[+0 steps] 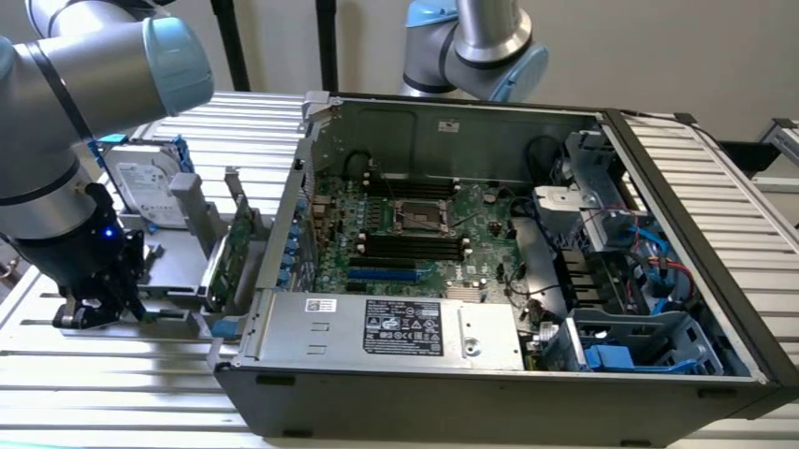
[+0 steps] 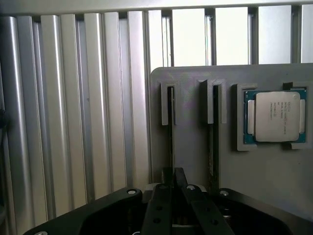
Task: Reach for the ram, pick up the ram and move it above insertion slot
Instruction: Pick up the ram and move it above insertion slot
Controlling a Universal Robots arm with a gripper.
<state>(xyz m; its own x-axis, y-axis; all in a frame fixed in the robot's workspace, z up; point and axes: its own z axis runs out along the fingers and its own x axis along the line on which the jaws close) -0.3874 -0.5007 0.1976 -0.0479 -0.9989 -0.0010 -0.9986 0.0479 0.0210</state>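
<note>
Gripper [image 1: 95, 316] is down low over the grey fixture plate [image 2: 274, 191], on the exterior view's left of the open PC case [image 1: 500, 374]. In the wrist view my fingers [image 2: 164, 200] are narrow, drawn almost together, and the tips look pinched on the ram [image 2: 171, 132]. The ram sits edge-on in a slot of the plate, a thin dark strip running straight out from my fingertips. It's not yet lifted.

A second parallel slot [image 2: 213, 137] is just beside it; can't tell what's in it. A CPU chip [image 2: 276, 116] sits in its own pocket on the same plate.

A hard drive [image 1: 144, 192] and a green expansion card [image 1: 234, 248] stand upright near my wrist, the card just beside the case wall. The memory slots [image 1: 413, 248] next to the CPU socket [image 1: 422, 217] are well apart from the gripper. A second arm [image 1: 481, 47] is behind the case.
</note>
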